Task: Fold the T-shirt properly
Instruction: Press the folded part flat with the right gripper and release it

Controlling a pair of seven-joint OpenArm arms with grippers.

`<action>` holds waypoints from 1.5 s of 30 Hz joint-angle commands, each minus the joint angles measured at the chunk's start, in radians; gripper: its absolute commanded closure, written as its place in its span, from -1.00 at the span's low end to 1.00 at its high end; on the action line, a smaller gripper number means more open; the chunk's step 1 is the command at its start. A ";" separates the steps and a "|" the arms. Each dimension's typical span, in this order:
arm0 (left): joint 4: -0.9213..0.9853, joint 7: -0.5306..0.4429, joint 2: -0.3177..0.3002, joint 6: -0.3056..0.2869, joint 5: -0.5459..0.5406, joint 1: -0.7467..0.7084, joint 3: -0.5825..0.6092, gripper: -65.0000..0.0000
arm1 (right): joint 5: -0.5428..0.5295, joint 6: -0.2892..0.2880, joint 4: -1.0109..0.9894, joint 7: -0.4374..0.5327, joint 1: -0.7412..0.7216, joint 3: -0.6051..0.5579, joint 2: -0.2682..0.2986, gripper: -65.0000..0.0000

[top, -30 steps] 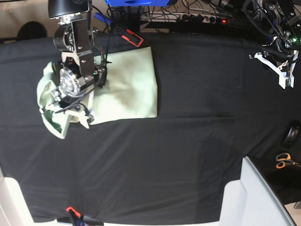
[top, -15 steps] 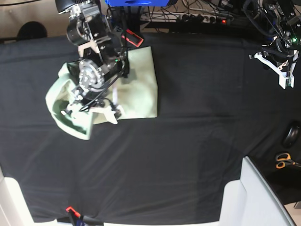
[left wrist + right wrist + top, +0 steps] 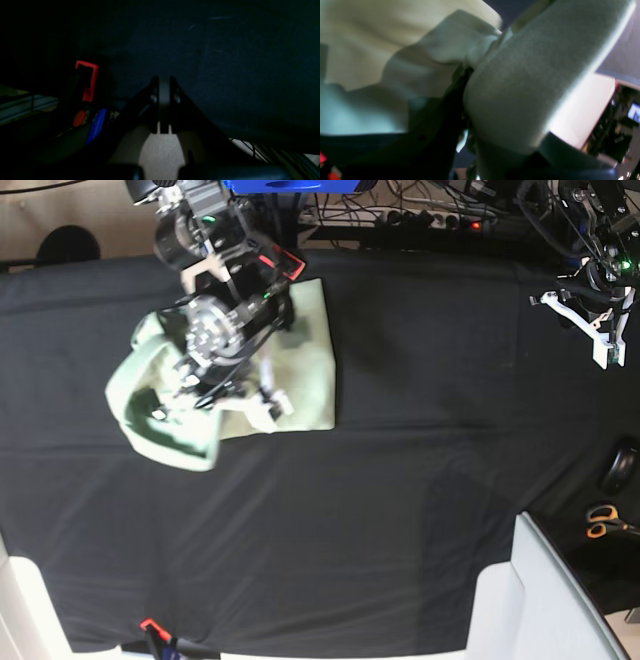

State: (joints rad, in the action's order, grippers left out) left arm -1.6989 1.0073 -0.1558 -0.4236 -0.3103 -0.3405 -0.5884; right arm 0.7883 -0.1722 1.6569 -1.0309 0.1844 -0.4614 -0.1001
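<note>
**A:** Over on the left wrist cam it's super dark. You can see the left gripper [image 3: 163,105] with its jaws pressed together, nothing between them, hanging over the black tablecloth [image 3: 225,50]. A red clip [image 3: 87,80] sits off to the gripper's left.

**B:** Yeah, and the right wrist cam is just a blurry close-up. The right gripper [image 3: 480,57] is pinched tight on a bunched fold of the T-shirt [image 3: 382,50], and one big raised piece of the cloth fills half the shot. Pale green cloth spreads away to the gripper's left.

**A:** Base view makes more sense. T-shirt [image 3: 310,370] lies near the far edge of the tablecloth [image 3: 400,510], flat half squared off, the other half lifted and crumpled under the right gripper [image 3: 215,395], which clamps that cloth.

**B:** And the left gripper [image 3: 598,330] is well apart from the shirt, closed and empty. Scissors [image 3: 600,522] lie near that same side, off the cloth.
</note>
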 commanded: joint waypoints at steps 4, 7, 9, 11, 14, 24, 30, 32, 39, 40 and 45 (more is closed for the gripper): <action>-0.022 -0.015 -0.014 -0.001 0.000 0.001 -0.005 1.00 | 0.012 0.004 0.015 -0.007 -0.010 -0.037 -0.008 0.99; -0.019 -0.015 -0.014 -0.001 0.000 0.001 -0.005 1.00 | -0.011 0.004 0.015 -0.007 -0.010 -0.037 -0.008 0.99; -0.017 -0.015 -0.014 -0.001 0.000 0.001 -0.005 1.00 | -0.048 0.012 0.013 -0.007 -0.012 -0.037 -0.008 0.99; -0.017 -0.015 -0.014 -0.001 0.000 0.001 -0.005 1.00 | -0.080 0.050 0.006 -0.007 -0.012 -0.038 -0.008 0.99; -0.017 -0.015 -0.014 -0.001 0.000 0.001 -0.005 1.00 | -0.132 0.119 -0.030 -0.006 -0.015 -0.069 -0.008 0.99; -0.016 -0.015 -0.014 -0.001 0.000 -0.001 -0.005 1.00 | -0.180 0.181 -0.042 -0.006 -0.020 -0.118 -0.005 0.99; -0.016 -0.015 -0.014 -0.001 0.000 -0.001 -0.005 1.00 | -0.180 0.181 -0.042 -0.006 -0.021 -0.118 -0.005 0.98; -0.016 -0.015 -0.014 -0.001 0.000 -0.001 -0.005 1.00 | -0.183 0.181 -0.042 -0.006 -0.021 -0.118 -0.007 0.97; -0.014 -0.015 -0.014 -0.001 0.000 -0.001 -0.005 1.00 | -0.185 0.181 -0.036 0.001 -0.016 -0.118 -0.008 0.29; -0.014 -0.015 -0.014 -0.001 0.000 -0.001 -0.005 1.00 | -0.185 0.179 -0.033 0.001 -0.016 -0.118 -0.008 0.15; -0.014 -0.015 -0.014 -0.001 0.000 -0.001 -0.005 1.00 | -0.221 0.178 0.002 -0.021 -0.010 -0.205 -0.008 -0.45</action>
State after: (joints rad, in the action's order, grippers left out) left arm -1.6993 1.0073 -0.1555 -0.4236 -0.3103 -0.3412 -0.5884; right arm 0.5488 0.0006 1.6302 -1.0615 0.1810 -0.6617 -0.0925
